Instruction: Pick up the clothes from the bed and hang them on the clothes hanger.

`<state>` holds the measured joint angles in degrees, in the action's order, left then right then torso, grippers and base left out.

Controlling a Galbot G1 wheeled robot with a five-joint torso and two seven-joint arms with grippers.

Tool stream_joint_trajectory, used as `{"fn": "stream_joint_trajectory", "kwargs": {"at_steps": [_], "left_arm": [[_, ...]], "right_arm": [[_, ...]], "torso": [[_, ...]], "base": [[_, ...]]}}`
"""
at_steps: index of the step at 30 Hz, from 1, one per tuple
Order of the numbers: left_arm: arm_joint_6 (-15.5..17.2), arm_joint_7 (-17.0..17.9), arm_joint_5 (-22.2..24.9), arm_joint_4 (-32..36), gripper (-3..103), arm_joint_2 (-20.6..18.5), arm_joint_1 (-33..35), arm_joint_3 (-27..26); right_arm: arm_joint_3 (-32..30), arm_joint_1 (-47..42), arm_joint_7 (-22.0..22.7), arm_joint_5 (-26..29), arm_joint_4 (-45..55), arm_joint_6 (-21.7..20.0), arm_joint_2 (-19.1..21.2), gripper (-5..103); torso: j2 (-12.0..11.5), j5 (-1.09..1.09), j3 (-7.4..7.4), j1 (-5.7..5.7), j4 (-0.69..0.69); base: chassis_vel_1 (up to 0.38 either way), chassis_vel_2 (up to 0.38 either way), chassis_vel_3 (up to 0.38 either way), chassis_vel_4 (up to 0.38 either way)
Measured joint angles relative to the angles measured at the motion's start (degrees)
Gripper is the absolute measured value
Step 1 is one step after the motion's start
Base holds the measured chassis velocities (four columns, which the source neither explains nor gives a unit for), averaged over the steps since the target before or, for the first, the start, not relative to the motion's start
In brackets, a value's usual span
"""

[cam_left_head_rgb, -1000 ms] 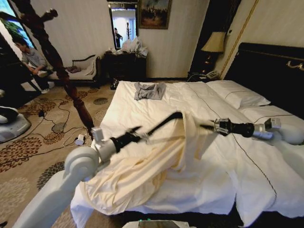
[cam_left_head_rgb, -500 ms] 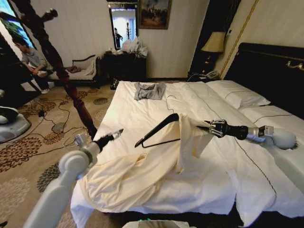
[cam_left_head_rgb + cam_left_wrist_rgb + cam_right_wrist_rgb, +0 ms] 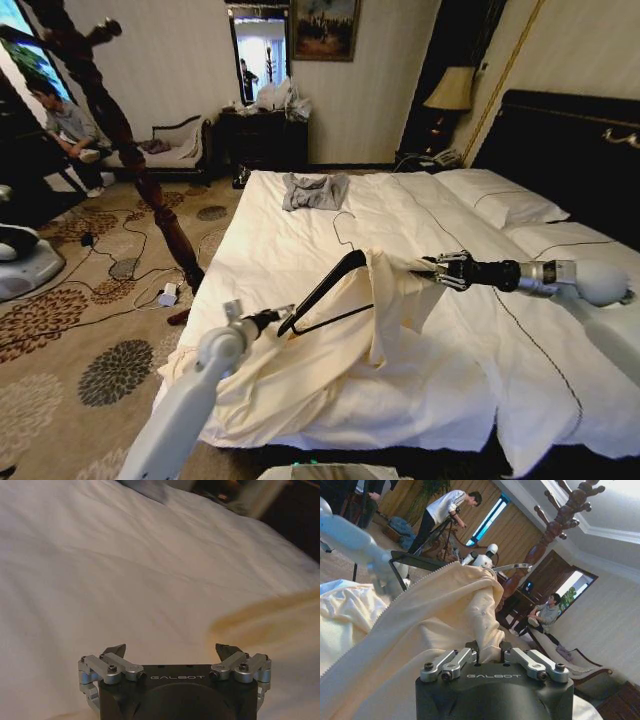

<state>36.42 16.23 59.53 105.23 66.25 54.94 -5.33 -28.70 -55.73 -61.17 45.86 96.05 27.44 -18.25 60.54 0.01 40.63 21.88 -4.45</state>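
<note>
Head view: left gripper (image 3: 283, 314) back beside hanger (image 3: 325, 292), fingers wide; right gripper (image 3: 437, 270) still pinching shirt (image 3: 330, 350).

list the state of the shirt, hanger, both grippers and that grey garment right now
clothes: crumpled on the bed, one end lifted, draped over the hanger's right end
clothes hanger: tilted, raised off the sheet, partly inside the shirt
right gripper: shut on the shirt's lifted fabric
left gripper: open, at the hanger's lower left end
grey garment: lying at the bed's far side
</note>
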Motion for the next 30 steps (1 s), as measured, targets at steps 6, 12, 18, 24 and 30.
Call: {"fn": "stream_joint_trajectory", "kwargs": {"at_steps": [6, 12, 18, 24, 30], "left_arm": [[-0.03, -4.57, 4.98, -6.52, 100, 5.27, -4.28, 2.95], [0.22, -4.58, 4.35, -10.51, 100, 7.79, -5.98, 4.80], [-0.68, -5.22, 3.78, -14.57, 86, 10.98, -6.81, 4.69], [-1.32, -6.18, 3.90, -16.94, 64, 13.57, -7.05, 3.72], [-2.83, -7.93, 3.49, -17.10, 43, 13.36, -6.32, 2.48]], "right_arm": [[-0.80, 0.31, -0.09, 1.07, -0.07, 0.11, 0.38, 18], [-1.07, 0.37, -0.08, 1.60, 0.13, 0.30, 0.02, 18], [-1.35, 0.51, 0.28, 2.58, 0.94, 0.30, -0.54, 18], [-1.50, 0.51, 0.77, 2.74, 1.57, 0.24, -0.77, 18], [-1.85, 0.51, 1.27, 3.03, 1.91, 0.22, -0.55, 18]], "torso": [[0.00, 0.01, 0.00, 0.00, -0.01], [0.00, 0.00, 0.00, 0.01, 0.00], [0.00, 0.00, 0.00, 0.01, 0.00], [0.00, 0.00, 0.00, 0.01, 0.00], [0.00, 0.00, 0.00, 0.01, 0.00]], "base": [[0.000, 0.000, 0.000, 0.000], [0.000, 0.000, 0.000, 0.000], [0.000, 0.000, 0.000, 0.000], [0.000, 0.000, 0.000, 0.000], [0.000, 0.000, 0.000, 0.000]]}}
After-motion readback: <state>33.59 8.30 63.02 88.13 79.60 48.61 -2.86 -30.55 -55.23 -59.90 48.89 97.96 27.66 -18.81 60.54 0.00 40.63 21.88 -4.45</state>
